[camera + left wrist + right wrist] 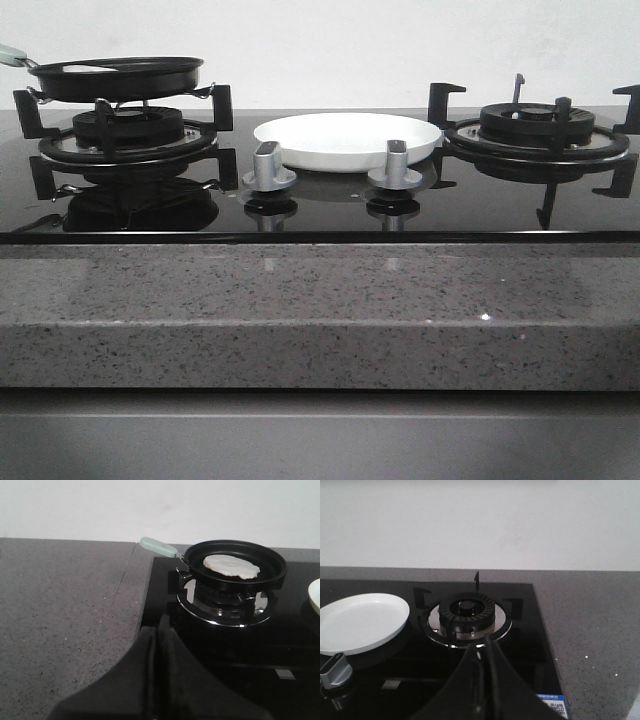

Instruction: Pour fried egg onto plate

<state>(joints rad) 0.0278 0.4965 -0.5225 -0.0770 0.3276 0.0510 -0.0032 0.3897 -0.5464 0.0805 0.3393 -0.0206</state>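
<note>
One fried egg (231, 566) lies flat inside one black frying pan (235, 567), which sits on the left burner (128, 135) of a black glass hob (320, 205). In the left wrist view the egg shows as a pale, irregular patch; its yolk cannot be made out. The pan's pale green handle (157, 546) sticks out toward the grey stone desk (320, 310), pointing away from the plate.

One white plate (347, 139) rests on the hob between the two burners, at about 3 o'clock from the pan in the front view and just beside the right burner (537, 135). The plate holds nothing. Two silver knobs (269, 168) stand in front of it, one at its 7 o'clock and one (395, 165) at its 5 o'clock.

Two tools are seen, each only in its own wrist camera. The left tool (159, 645) has its fingers pressed together with nothing between them, and is well apart from the pan. The right tool (484, 662) is likewise closed on nothing, well apart from the right burner, which carries no pan.
</note>
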